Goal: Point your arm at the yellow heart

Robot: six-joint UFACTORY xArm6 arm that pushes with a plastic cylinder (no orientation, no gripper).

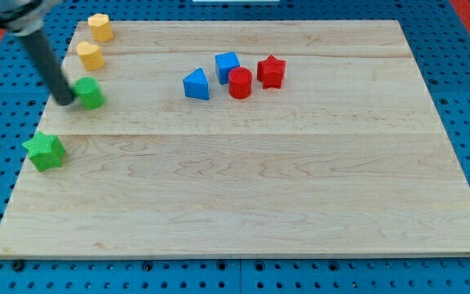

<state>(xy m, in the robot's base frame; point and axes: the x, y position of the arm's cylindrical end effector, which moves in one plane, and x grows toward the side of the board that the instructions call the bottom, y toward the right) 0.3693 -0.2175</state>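
Note:
Two yellow blocks lie near the board's top left. The lower one looks like the yellow heart. The upper one looks like a yellow hexagon. My rod comes down from the view's top left, and my tip rests on the board just left of a green block, touching it or nearly so. The tip is below and a little left of the yellow heart, about a block's length from it.
A green star lies by the board's left edge, below my tip. Near the top middle stand a blue triangle, a blue cube, a red cylinder and a red star. The wooden board lies on blue pegboard.

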